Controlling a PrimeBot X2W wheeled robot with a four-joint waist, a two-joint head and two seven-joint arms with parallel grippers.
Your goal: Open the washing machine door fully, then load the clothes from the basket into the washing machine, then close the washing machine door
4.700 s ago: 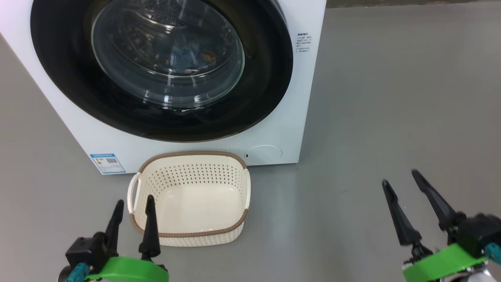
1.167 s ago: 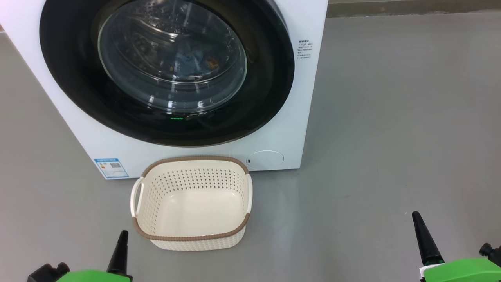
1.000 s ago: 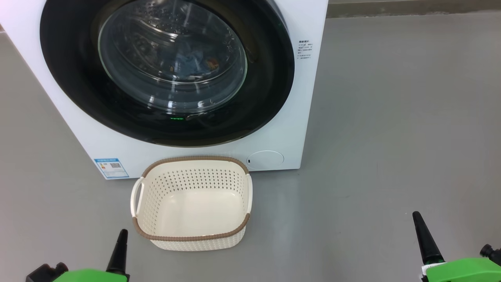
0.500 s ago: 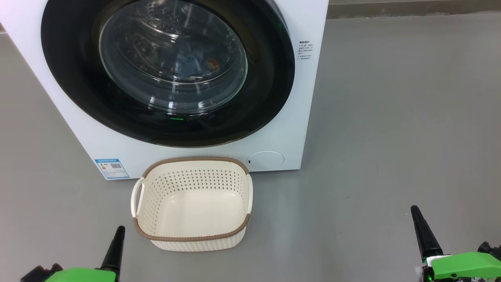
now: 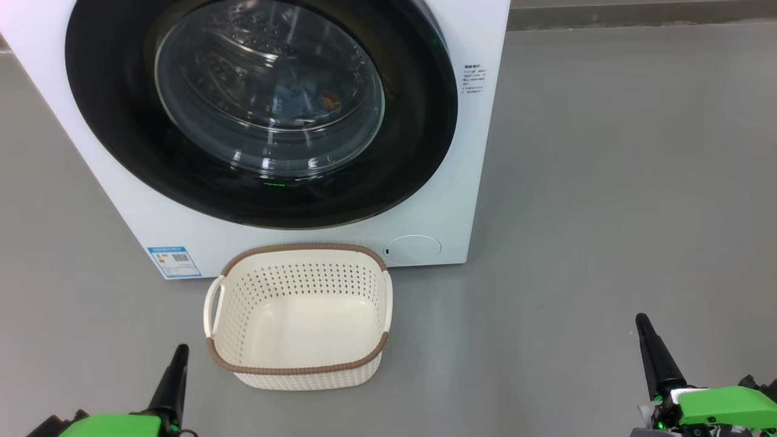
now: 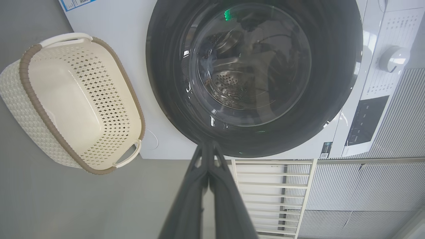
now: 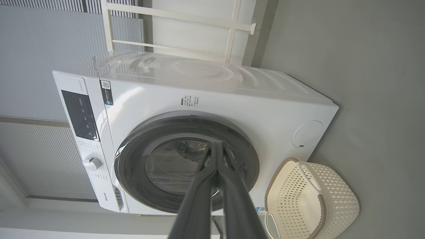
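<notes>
The washing machine door [image 5: 115, 139] sits shut on the white washing machine [image 5: 470, 158], blue clothes [image 5: 297, 97] behind its glass [image 5: 243, 145]; the cream basket [image 5: 297, 368] stands on the floor [image 5: 607, 182] just before it, near my left pincer [image 5: 179, 358], my right pincer [image 5: 643, 328] well apart, both clenched tight

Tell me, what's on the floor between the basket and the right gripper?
Nothing. In the head view, the grey floor between the basket and the right gripper is bare.
</notes>
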